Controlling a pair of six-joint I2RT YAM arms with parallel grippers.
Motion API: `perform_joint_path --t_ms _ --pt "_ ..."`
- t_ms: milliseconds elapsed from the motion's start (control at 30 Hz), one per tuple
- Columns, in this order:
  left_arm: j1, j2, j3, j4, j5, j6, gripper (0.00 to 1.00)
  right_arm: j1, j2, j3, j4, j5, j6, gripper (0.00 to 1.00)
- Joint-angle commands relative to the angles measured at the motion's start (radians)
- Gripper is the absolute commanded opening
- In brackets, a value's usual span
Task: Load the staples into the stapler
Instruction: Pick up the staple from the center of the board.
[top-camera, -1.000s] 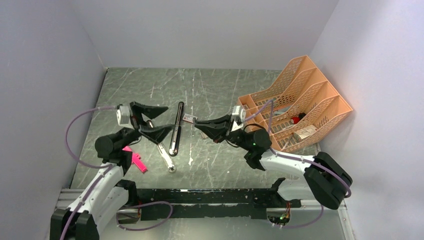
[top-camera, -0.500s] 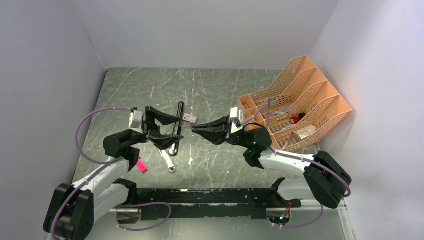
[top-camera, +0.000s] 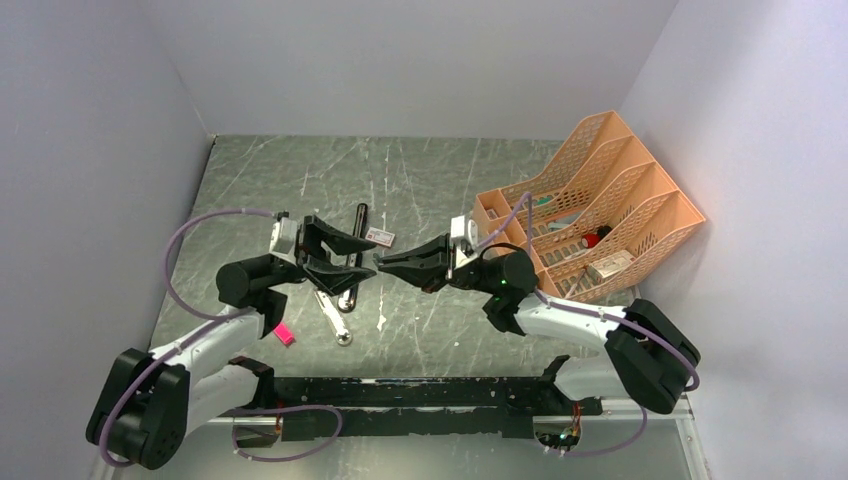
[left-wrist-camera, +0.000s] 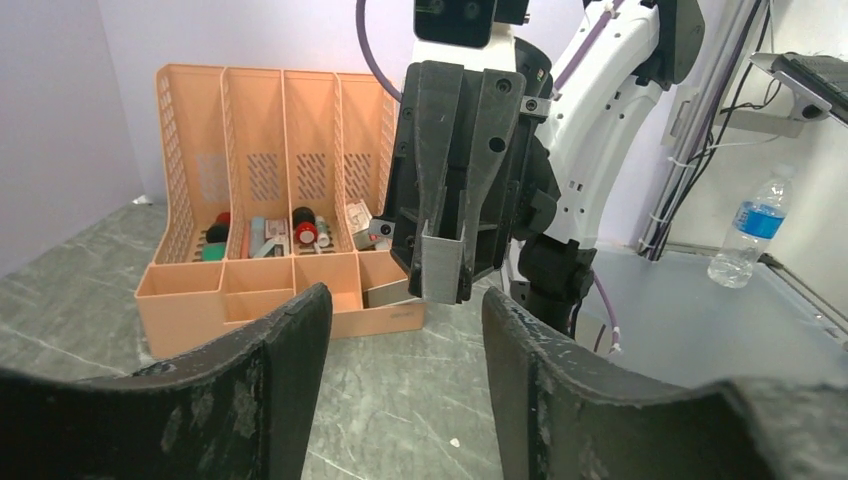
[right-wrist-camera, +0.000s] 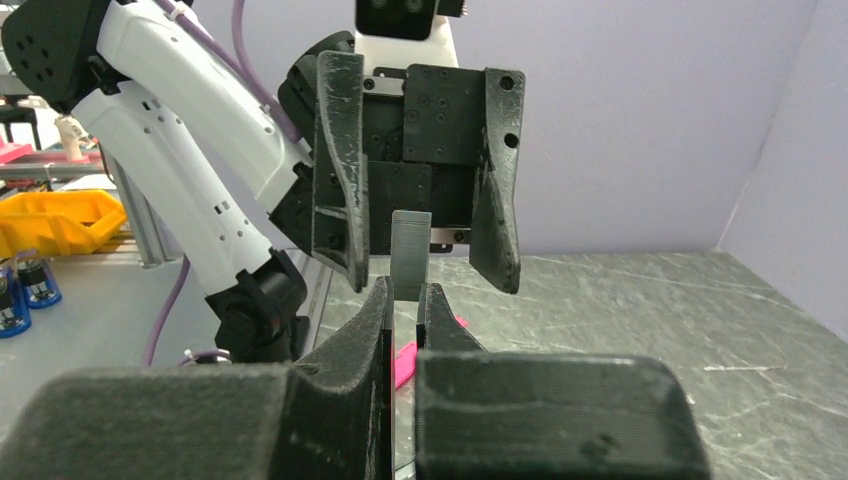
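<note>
We log the left hand (top-camera: 368, 257), released, now swung toward 3 o'clock to meet the right hand (top-camera: 386, 263) clenching the staples (right-wrist-camera: 410, 252): handover likely.

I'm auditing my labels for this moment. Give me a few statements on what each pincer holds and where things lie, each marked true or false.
1. The right pincer is shut on a staple strip. True.
2. The left pincer grips the stapler. False: its jaws are wide open and empty, and the stapler lies on the table below it.
3. The two pincers point at each other, tips close together. True.
4. The orange rack stands on the left side of the table. False: it stands at the right side, against the wall.
5. The staple box sits in the rack. False: it lies on the table beside the stapler.
</note>
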Motion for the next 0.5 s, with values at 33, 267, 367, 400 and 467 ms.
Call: perform_joint_path --t_ms 33,267,367,400,467 --pt "-0.018 0.025 0.035 0.328 0.039 -0.058 0.57 0.014 -0.002 0.025 -0.009 -0.004 -0.030 0.00" --pt "-0.029 0.042 0.041 0.406 0.051 -0.102 0.49 0.023 -0.003 0.031 -0.038 0.003 -0.045 0.00" --pt "-0.033 0.029 0.038 0.406 0.048 -0.096 0.50 0.024 -0.003 0.032 -0.049 0.007 -0.051 0.00" --pt "-0.033 0.026 0.040 0.406 0.048 -0.095 0.51 0.025 -0.003 0.032 -0.055 0.011 -0.055 0.00" --pt "-0.035 0.018 0.041 0.406 0.050 -0.096 0.52 0.026 -0.007 0.028 -0.059 0.028 -0.063 0.00"
